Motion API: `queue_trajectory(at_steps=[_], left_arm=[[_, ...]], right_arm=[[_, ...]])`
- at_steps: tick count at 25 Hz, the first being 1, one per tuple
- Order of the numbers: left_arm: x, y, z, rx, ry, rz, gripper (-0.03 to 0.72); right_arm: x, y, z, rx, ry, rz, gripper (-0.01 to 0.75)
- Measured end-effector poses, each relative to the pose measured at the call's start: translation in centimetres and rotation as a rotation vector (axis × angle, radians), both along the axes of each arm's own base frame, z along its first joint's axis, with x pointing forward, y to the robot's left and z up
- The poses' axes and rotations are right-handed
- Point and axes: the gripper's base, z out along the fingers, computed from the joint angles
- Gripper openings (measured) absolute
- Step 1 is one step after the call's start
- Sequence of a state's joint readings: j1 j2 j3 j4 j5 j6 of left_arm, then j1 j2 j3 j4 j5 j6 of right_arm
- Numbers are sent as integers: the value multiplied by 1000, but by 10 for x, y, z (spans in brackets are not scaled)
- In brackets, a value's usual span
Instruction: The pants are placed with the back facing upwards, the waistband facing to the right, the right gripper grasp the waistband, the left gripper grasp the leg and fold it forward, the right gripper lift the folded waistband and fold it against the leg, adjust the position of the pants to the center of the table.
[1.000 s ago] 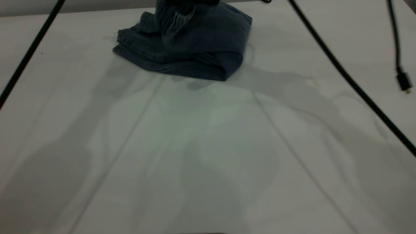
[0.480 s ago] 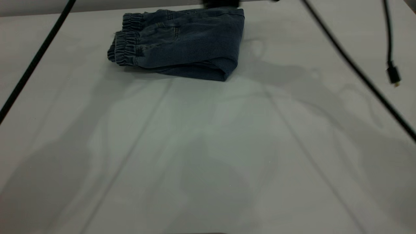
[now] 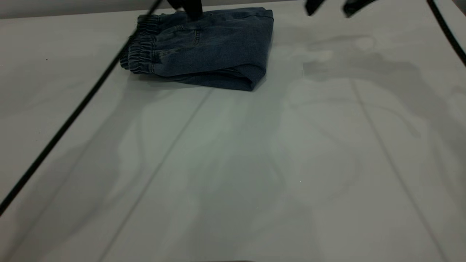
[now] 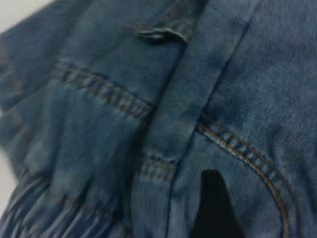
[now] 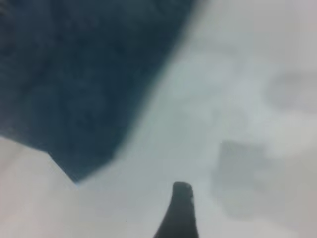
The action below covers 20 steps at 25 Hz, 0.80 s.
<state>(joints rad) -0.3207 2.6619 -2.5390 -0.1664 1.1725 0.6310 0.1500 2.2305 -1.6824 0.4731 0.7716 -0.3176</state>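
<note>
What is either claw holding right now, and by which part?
Nothing, as far as shows. The left claw sits at the folded pants' far edge; the right claw is off them, over the table.

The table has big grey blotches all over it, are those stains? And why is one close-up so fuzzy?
Exterior view: the blotches on the table look like soft shadows, probably of the arms overhead, with a pale sheen between them. Right wrist view: everything is blurred, the pants only a dark shape. Left wrist view: sharper, the pants' stitching shows, though the lower corner smears.
</note>
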Motion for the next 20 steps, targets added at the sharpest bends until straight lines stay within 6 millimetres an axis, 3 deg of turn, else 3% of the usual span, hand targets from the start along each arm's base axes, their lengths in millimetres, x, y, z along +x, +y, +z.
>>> queue_trajectory(at_steps=[5, 10, 14, 20], left_arm=[[0, 0, -38, 115, -4, -242, 443], [0, 0, -73, 133, 38, -264, 443], [-1, -2, -75, 102, 75, -118, 443], [-8, -19, -76, 22, 166, 291, 443]], right_arm=[[-4, -1, 8, -20, 29, 9, 569], [-5, -1, 8, -17, 39, 11, 569], [-5, -1, 8, -17, 40, 12, 569], [-5, -1, 8, -17, 39, 11, 569]])
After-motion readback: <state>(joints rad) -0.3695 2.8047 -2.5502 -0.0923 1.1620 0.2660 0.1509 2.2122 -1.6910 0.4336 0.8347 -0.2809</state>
